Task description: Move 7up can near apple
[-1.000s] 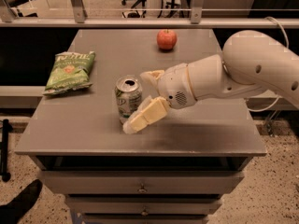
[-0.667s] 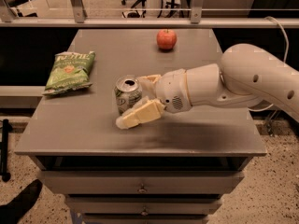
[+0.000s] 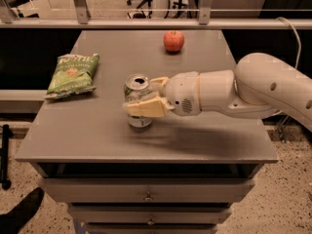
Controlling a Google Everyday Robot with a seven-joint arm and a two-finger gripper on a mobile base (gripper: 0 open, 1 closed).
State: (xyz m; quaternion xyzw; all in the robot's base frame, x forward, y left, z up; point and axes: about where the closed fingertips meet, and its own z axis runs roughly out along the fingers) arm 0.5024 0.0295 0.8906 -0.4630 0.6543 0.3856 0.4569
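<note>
My claw (image 3: 140, 95) is sticking in from 3 o'clock, clamping the can (image 3: 137, 84), which is standing mid-counter (image 3: 204, 135). Apple (image 3: 173, 41) is sitting well off at the can's 1 o'clock, near the far edge.

the gripper (image 3: 142, 95) has stayed nearly in place at the can (image 3: 137, 84) and now sits around it at the middle of the frame. its near finger (image 3: 146, 106), which a second ago pointed down and left below the can, now lies level across the can's front, with the far finger behind the rim. the gap between them has narrowed to the can's width, so they clasp it. the arm (image 3: 258, 87) has dropped from the upper right and lies flatter.
</note>
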